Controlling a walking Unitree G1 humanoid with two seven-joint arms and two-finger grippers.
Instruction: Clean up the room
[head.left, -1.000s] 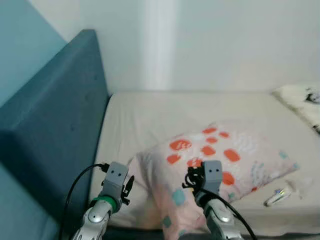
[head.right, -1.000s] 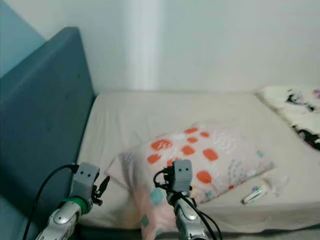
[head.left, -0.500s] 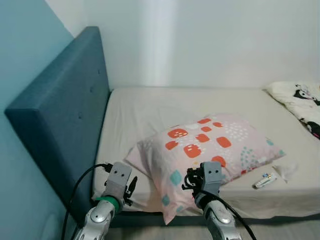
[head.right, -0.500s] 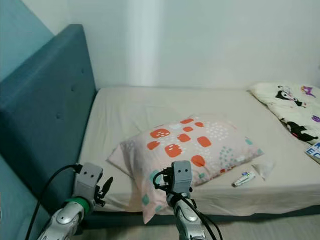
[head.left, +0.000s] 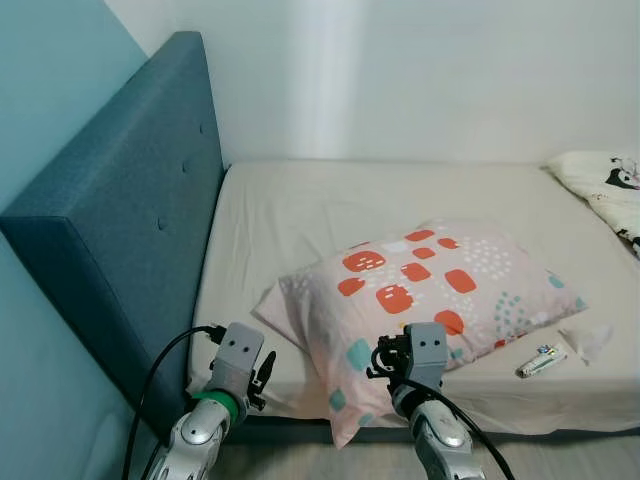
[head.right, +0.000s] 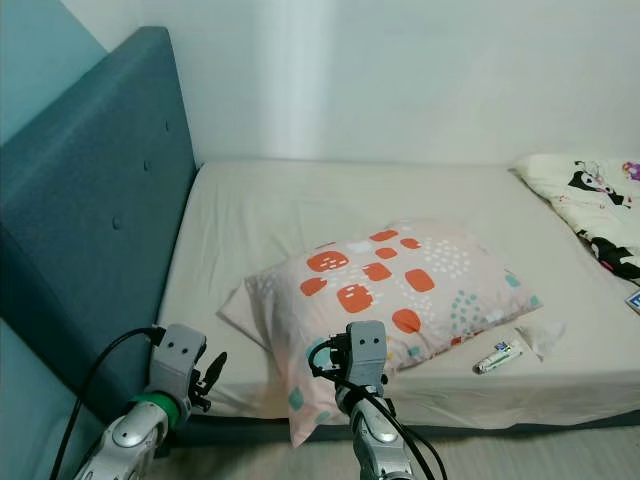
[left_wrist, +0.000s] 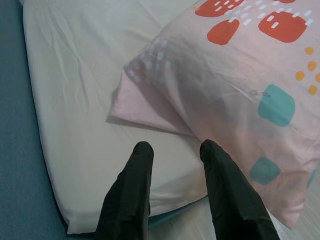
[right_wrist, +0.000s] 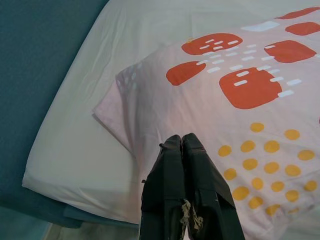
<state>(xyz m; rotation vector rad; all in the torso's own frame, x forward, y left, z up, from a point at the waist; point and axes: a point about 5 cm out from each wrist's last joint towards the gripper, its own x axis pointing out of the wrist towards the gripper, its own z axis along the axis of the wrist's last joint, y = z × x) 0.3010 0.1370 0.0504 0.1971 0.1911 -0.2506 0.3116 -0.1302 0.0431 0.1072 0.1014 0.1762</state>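
A pink pillow (head.left: 430, 285) with orange and teal patches lies askew on the bed's near half, one corner hanging over the front edge. A small tube (head.left: 541, 361) and a crumpled clear wrapper (head.left: 588, 341) lie on the sheet to its right. My left gripper (left_wrist: 176, 146) is open and hovers above the mattress's front corner, just short of the pillow's flap. My right gripper (right_wrist: 182, 138) is shut with nothing in it, and points at the pillow's near end from in front of the bed. Both arms, the left (head.left: 238, 370) and the right (head.left: 420, 360), are held low before the bed.
The mattress (head.left: 300, 215) has a beige sheet. A tall blue headboard (head.left: 130, 210) walls off the left side. A white blanket with cartoon prints (head.right: 590, 195) lies at the far right, with white wall behind. A strip of floor (head.left: 300, 460) runs below the bed's front edge.
The whole picture has shifted and sharpened as the camera drew back from the bed. Pillow, tube and both grippers hold the same stance.
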